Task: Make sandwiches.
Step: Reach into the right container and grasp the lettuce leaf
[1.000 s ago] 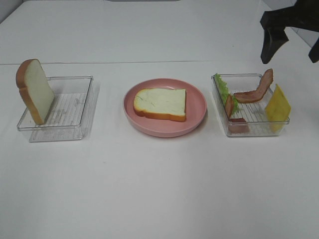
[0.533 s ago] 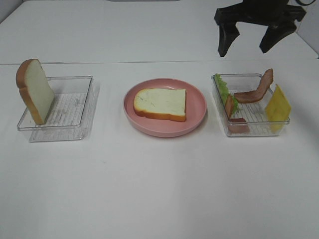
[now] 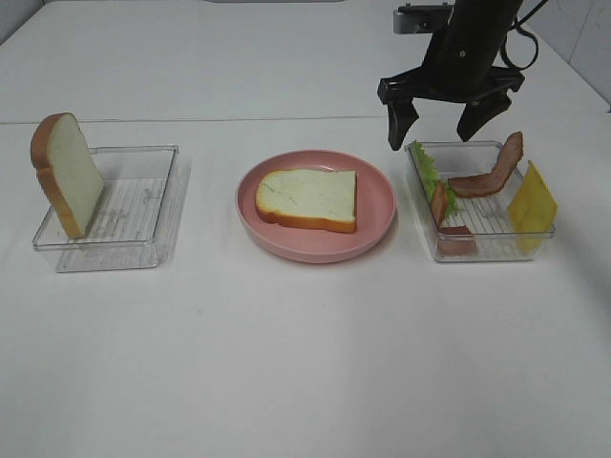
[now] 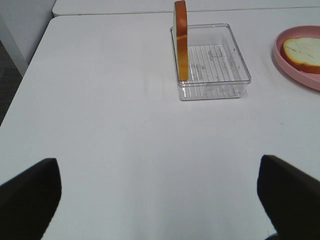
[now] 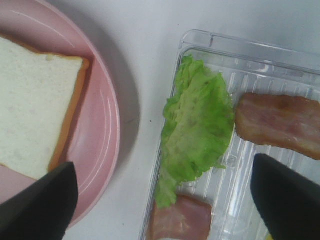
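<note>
A: Sandwich status?
B: Parts lie separate. 1 flat slice (image 3: 307, 198) lies crumb-up on the pink plate (image 3: 315, 254), mid tabletop (image 3: 305, 363).
A: 2nd slice?
B: The upright slice (image 3: 69, 174) stands on edge at the left wall of the left tray (image 3: 143, 210), crust outward. It is well apart from the plate.
A: Fillings?
B: All are in the right tray (image 3: 485, 252), just right of the plate. Lettuce (image 3: 425, 168) lies along the wall nearest the plate. Bacon (image 3: 492, 174) pieces sit beside it, with 1 strip propped toward the tray's far end in the high view. The cheese (image 3: 532, 202) square leans tilted against the right wall.
A: Pincers?
B: The right pincer (image 3: 430, 138) hangs above the right tray's far-left corner. Its jaws are spread wide with nothing between them. Its wrist view looks straight down on the lettuce, 1 finger over the plate and 1 over the tray. The left pincer (image 4: 160, 210) is also spread wide and empty. It sits over bare tabletop, well short of the left tray.
</note>
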Motion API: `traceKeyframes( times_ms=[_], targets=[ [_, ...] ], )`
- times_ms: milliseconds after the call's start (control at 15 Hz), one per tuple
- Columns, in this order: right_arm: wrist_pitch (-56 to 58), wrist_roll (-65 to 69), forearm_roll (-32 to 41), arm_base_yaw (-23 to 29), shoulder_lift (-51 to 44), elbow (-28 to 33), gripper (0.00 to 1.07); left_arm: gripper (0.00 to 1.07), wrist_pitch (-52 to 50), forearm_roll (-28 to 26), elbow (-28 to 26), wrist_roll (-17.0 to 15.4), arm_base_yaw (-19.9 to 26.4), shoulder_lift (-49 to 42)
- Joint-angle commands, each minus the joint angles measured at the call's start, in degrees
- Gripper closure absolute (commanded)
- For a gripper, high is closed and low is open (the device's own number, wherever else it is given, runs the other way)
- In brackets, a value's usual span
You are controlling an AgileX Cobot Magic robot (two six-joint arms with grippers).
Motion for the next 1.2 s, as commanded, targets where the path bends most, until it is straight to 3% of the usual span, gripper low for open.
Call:
traceKeyframes(
  times_ms=[67,333,800,933,1200],
  targets=[
    [-1.32,-1.83,0.17,-0.23,2.86,-0.52,0.19,0.06,-0.23,-0.17,0.11,0.0,0.06,-0.06],
    [-2.01,-2.01,-0.4,-0.63,4.58,-0.52,0.23,0.06,-0.23,-0.17,0.11,0.0,0.06,-0.06],
    [-1.49,-0.8,-0.4,-1.09,4.76,-0.52,0.44,0.06,-0.23,-0.17,0.11,0.0,0.06,-0.06],
    [-1.43,-0.8,0.4,-1.09,5.1,-0.52,0.53,0.06,-0.23,-0.17,0.11,0.0,0.06,-0.06],
    [-1.49,-0.74,0.4,-1.09,5.33,-0.4,0.86,0.06,-0.23,-0.17,0.11,0.0,0.06,-0.06]
  ],
)
